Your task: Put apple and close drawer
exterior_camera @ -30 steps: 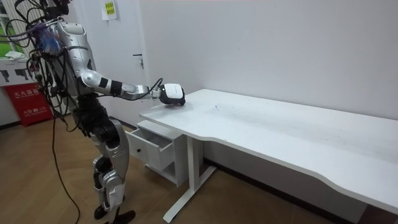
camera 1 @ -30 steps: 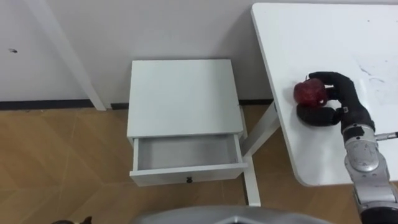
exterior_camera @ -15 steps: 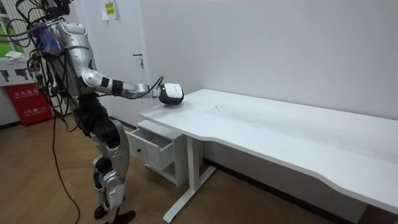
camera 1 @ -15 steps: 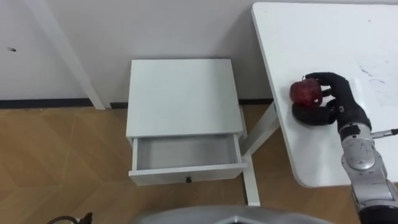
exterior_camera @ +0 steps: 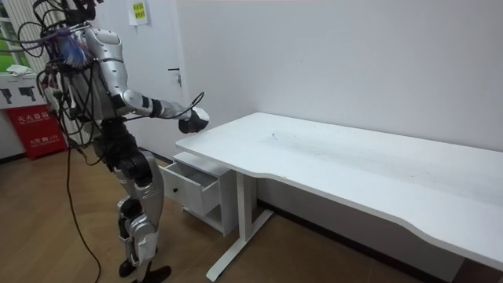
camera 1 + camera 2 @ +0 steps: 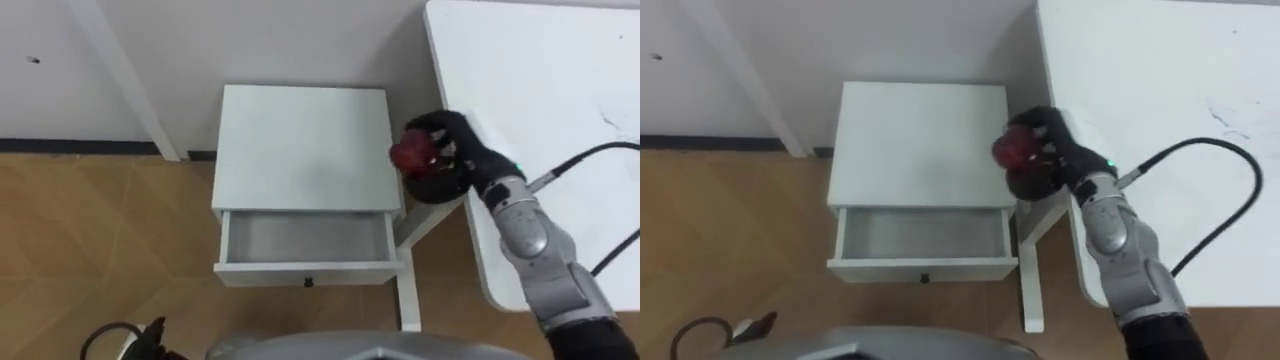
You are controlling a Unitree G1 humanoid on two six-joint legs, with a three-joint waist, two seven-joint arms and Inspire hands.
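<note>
A dark red apple [image 6: 411, 154] [image 6: 1013, 149] sits in my right hand [image 6: 445, 160] [image 6: 1045, 155], whose black fingers curl round it. The hand hangs in the air at the left edge of the white table [image 6: 560, 110], over the right rim of the white nightstand [image 6: 300, 145] [image 6: 920, 140]. The nightstand's drawer [image 6: 305, 240] [image 6: 920, 235] stands pulled out towards me and shows a bare grey inside. In the room view I stand beside the nightstand [image 5: 196, 185] with my right hand [image 5: 194, 120] held out just off the table's corner [image 5: 189, 145].
A white slanted post [image 6: 130, 85] leans against the wall left of the nightstand. The table's white leg [image 6: 405, 285] stands close to the drawer's right corner. Wooden floor [image 6: 100, 250] spreads to the left and front. A red box [image 5: 35, 130] stands at the room view's left.
My right hand has lifted the apple off the table and carried it left, past the table's edge to the nightstand's right rim. The eye views have shifted a little.
</note>
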